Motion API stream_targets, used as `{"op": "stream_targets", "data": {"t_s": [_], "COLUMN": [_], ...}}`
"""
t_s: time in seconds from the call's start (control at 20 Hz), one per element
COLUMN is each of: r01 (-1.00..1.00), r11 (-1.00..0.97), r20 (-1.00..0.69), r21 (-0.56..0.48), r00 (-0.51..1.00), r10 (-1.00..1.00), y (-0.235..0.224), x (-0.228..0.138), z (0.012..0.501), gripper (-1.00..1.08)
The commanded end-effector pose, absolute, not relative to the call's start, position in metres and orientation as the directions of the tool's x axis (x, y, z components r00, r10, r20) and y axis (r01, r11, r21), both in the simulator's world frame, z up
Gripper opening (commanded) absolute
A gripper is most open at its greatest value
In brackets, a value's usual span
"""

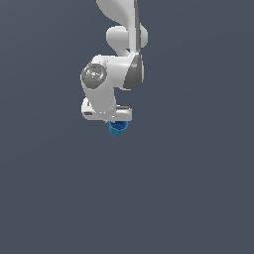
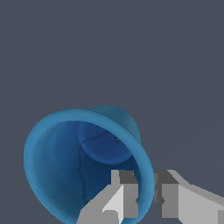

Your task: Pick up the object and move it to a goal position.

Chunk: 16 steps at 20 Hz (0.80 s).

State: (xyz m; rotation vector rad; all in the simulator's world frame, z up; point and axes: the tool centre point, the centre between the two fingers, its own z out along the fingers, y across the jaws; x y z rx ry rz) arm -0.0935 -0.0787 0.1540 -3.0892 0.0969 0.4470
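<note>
plain dark slate-grey background [image 1: 198, 198] on every side in both views, with no edge or seam to be made out.

counted: one white arm [image 1: 121, 59], one gripper [image 1: 115, 119], one cup [image 1: 118, 128]; nothing more.

towards the exterior view's left of centre: wrist joint with a shiny grey round cap, bulky white hand beneath it, and the gripper pointing downward. just below the hand, slightly toward the exterior view's right, the cup: small, bright blue, round, much narrower than the hand above it, touching the gripper's underside, well apart from anything else.

in the wrist view, cup [image 2: 78, 166] seen close and tilted, mouth turned toward the camera: thick light-blue rim, hollow darker-blue inside with faint crack-like lines, round floor deep within, outer wall showing behind the rim. two grey-and-white fingers [image 2: 124, 192] of the gripper [image 2: 145, 194] set one inside the rim and one outside, clamped on the cup's wall with only that wall between them.

arm coming down from the top edge of the exterior view, upper links stacked above the wrist, forearm leaning slightly, hand hanging roughly vertical.
</note>
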Motion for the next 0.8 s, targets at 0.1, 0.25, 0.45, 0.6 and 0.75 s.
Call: {"op": "stream_targets", "data": {"t_s": [0.1,0.25,0.45,0.6,0.75], "r01": [-0.064,-0.064,-0.064,-0.064,-0.064], "r11": [-0.998,-0.998,-0.998,-0.998,-0.998], "r20": [-0.281,-0.281,-0.281,-0.281,-0.282], "r21": [-0.01,-0.01,-0.01,-0.01,-0.009], "r00": [0.958,0.958,0.958,0.958,0.958], "r10": [-0.059,-0.059,-0.059,-0.059,-0.059], "y": [-0.078,-0.078,-0.078,-0.078,-0.078], "x": [-0.118,-0.131,-0.142,-0.147,-0.149], "z": [0.167,0.174,0.181,0.184,0.184], "gripper": [-1.0,-1.0,-1.0,-1.0,-1.0]}}
